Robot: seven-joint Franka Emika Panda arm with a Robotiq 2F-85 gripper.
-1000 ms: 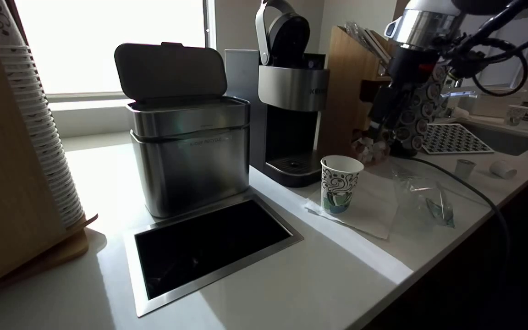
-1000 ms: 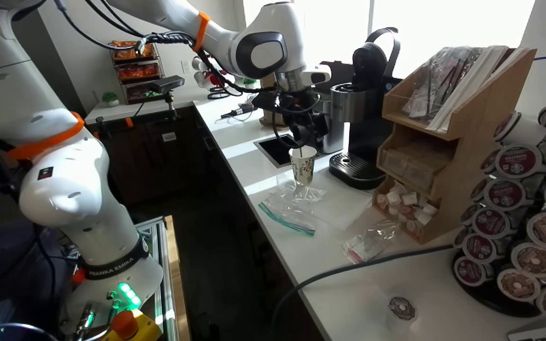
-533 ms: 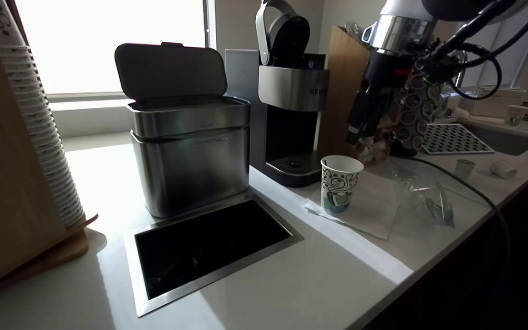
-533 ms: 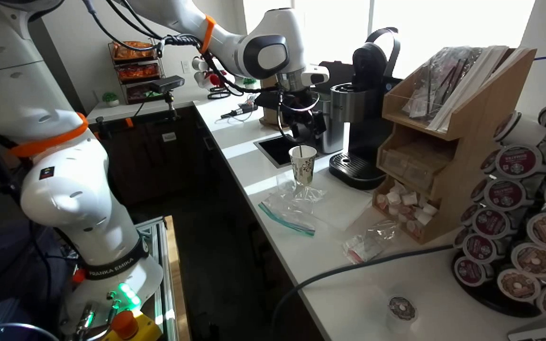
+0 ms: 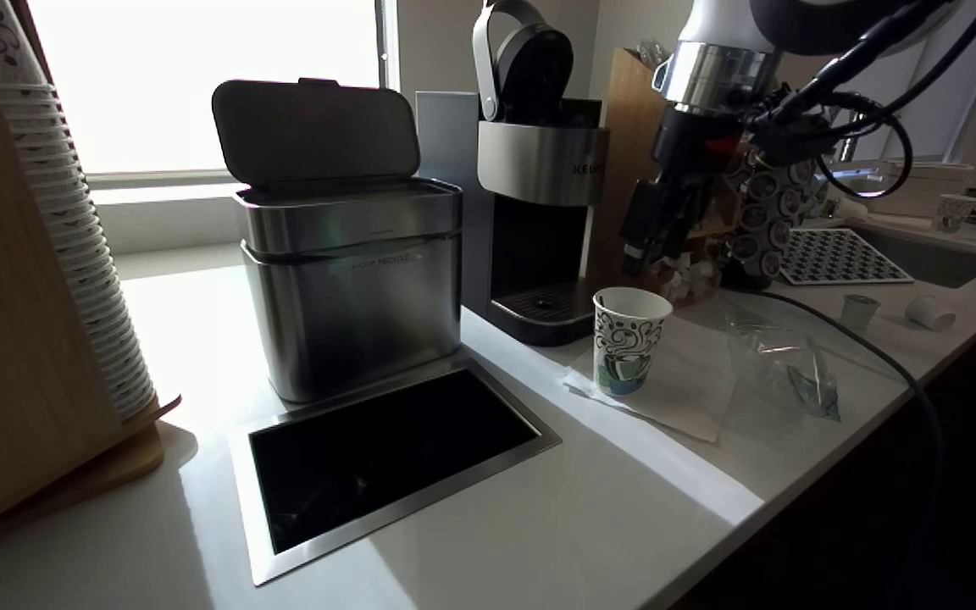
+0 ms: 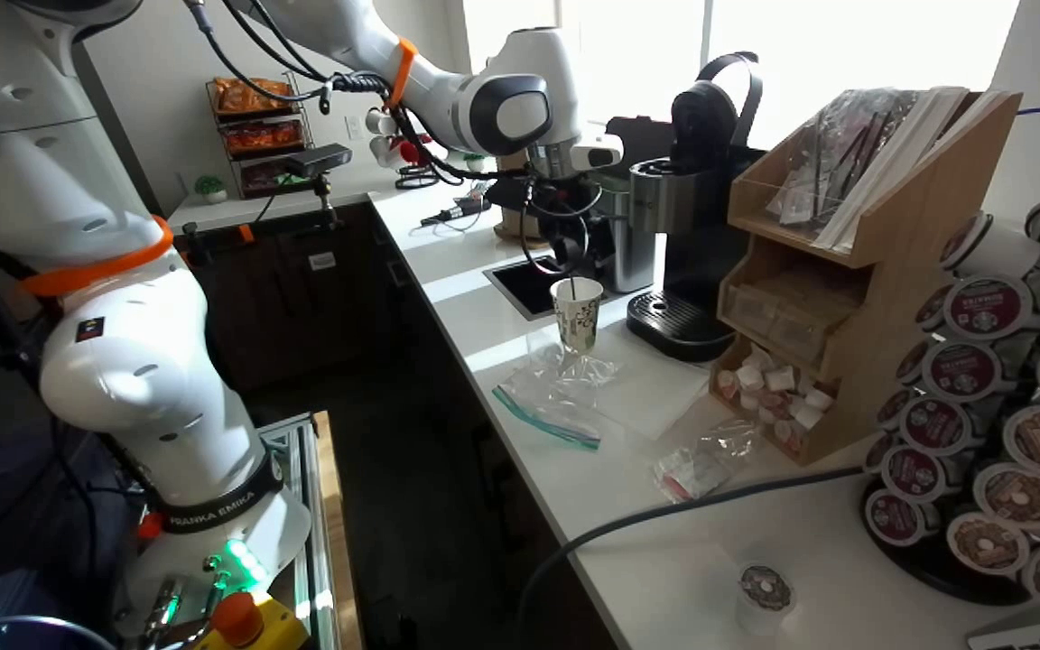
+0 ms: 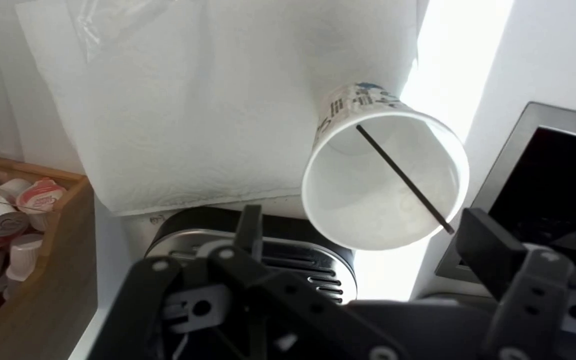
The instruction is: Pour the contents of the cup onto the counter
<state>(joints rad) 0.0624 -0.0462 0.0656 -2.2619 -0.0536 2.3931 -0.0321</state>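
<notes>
The cup (image 5: 623, 360), a white paper one with a swirling print and a patch of green, stands upright on a paper towel (image 5: 691, 390), which lies on the long white desk (image 5: 522, 542). A thin dark stick (image 7: 403, 179) leans inside it, one end reaching the rim; what else the cup may hold is hard to tell.

The end effector (image 7: 363, 220) hangs higher than the cup and close by it, its fingers (image 7: 490, 252) spread wide. In the wrist view the mouth of the cup shows between them, and in an exterior view a gap shows between a fingertip and the rim.

Near the cup is a coffee machine (image 5: 539, 165) with its handle raised. Next to that stands a metal bin (image 5: 361, 313), lid up, just behind a dark opening (image 5: 395, 449) framed in metal. A clear plastic bag (image 6: 556, 397) lies near the cup. A wooden rack (image 6: 926, 235) carries small creamer tubs (image 6: 773, 393) in its lowest compartment, with a tower of coffee pods (image 6: 980, 433) beside it. A single pod (image 6: 766, 596) stands apart on the desk, and a dark cable (image 6: 691, 510) crosses the surface.
</notes>
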